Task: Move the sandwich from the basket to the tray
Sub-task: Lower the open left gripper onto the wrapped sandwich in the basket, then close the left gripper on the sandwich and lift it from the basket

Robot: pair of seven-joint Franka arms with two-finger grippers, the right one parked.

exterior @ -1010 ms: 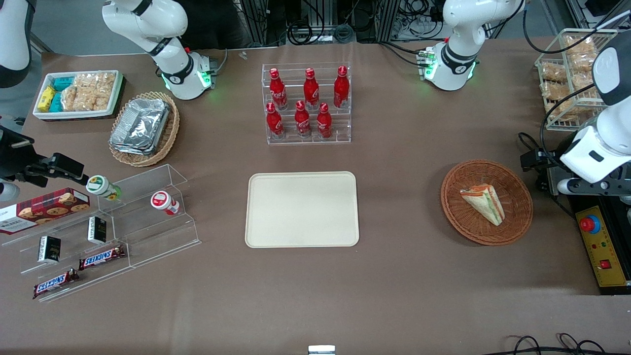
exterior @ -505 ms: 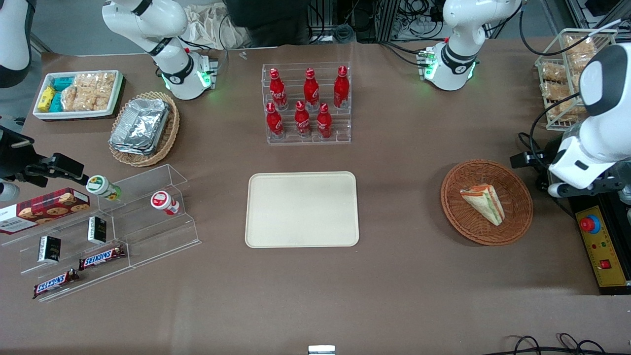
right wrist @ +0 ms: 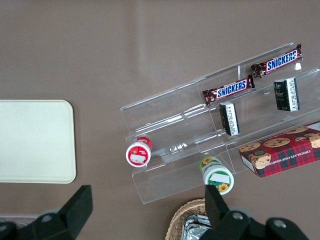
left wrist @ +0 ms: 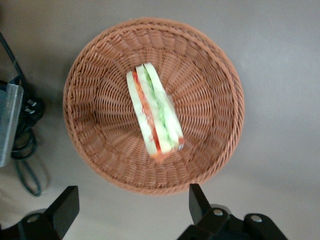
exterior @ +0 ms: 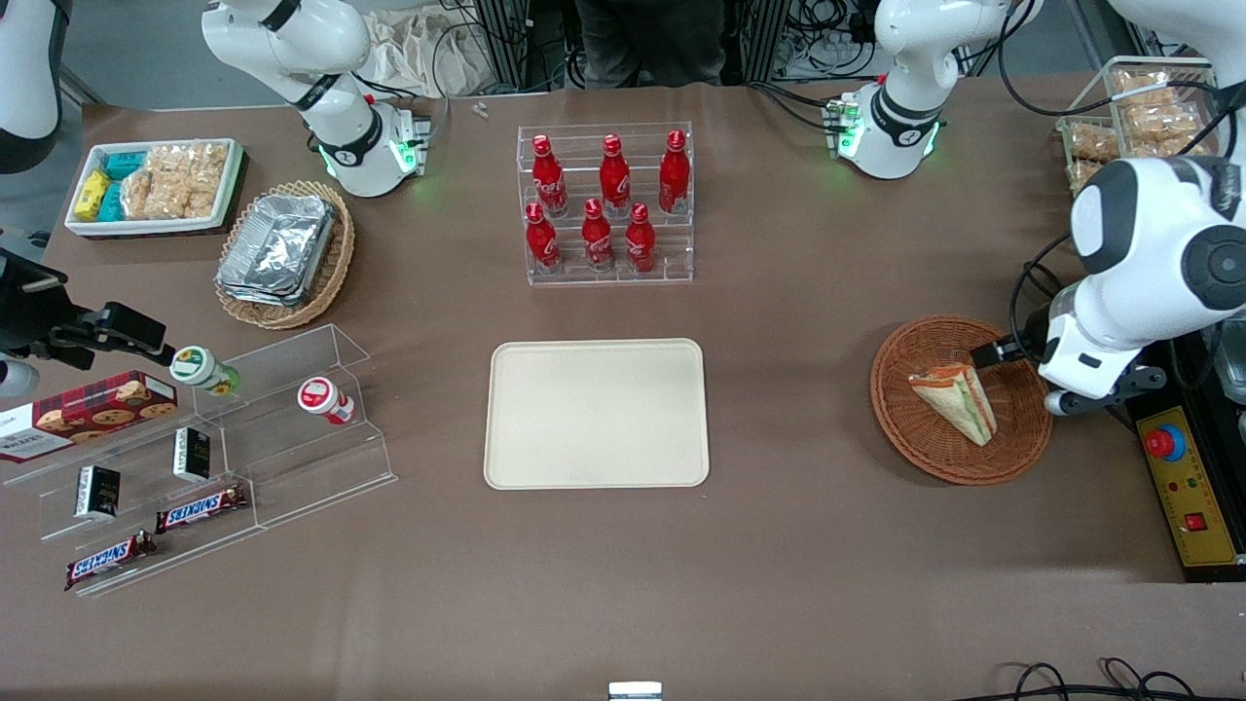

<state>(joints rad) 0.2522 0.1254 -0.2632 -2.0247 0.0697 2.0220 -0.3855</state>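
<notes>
Swinging in from the working arm's end, the gripper (left wrist: 132, 207) now hangs above the basket (exterior: 900, 428), jaws wide and empty. Sandwich (left wrist: 154, 112) lies inside; straddle its bread faces, I'd say.

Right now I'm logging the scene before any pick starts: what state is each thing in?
sandwich: wrapped, lying in the basket, not gripped.
basket: on the table, holding only the sandwich.
tray: flat on the table, nothing on it.
claw: open, hovering above the basket's rim, touching nothing.
cola bottles: six, upright in their clear rack.
</notes>
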